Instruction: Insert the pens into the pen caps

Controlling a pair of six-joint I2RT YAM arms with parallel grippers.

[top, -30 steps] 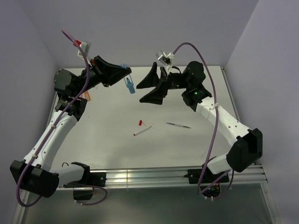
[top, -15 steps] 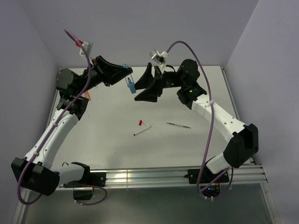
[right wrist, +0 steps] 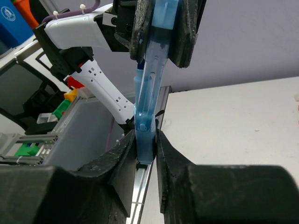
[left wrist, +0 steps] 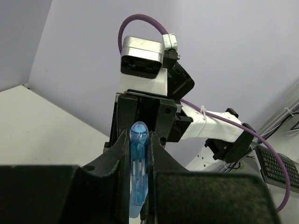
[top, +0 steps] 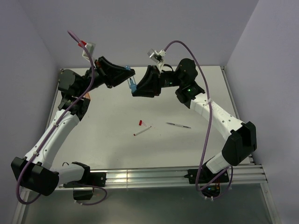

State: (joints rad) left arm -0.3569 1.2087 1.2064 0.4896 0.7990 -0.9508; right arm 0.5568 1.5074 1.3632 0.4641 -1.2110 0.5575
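Observation:
A blue pen (top: 131,83) hangs in the air over the back of the table, and my left gripper (top: 128,72) is shut on its upper part. In the left wrist view the translucent blue pen (left wrist: 138,163) sits squeezed between the fingers, its rounded end sticking out. My right gripper (top: 136,88) has its jaws closed against the pen's darker lower end (right wrist: 145,135), with the left gripper's fingers (right wrist: 184,28) right above. A red pen cap (top: 139,122), a thin white stick (top: 142,131) and a thin grey pen (top: 178,125) lie on the table.
An orange piece (top: 88,96) shows at the table's left, half hidden behind the left arm. Purple cables arc above both wrists. A metal rail (top: 149,176) runs along the near edge between the arm bases.
The right gripper moved left up to the blue pen and its wide-open jaws closed round the pen's lower end. The left gripper shifted slightly right, still holding the pen.

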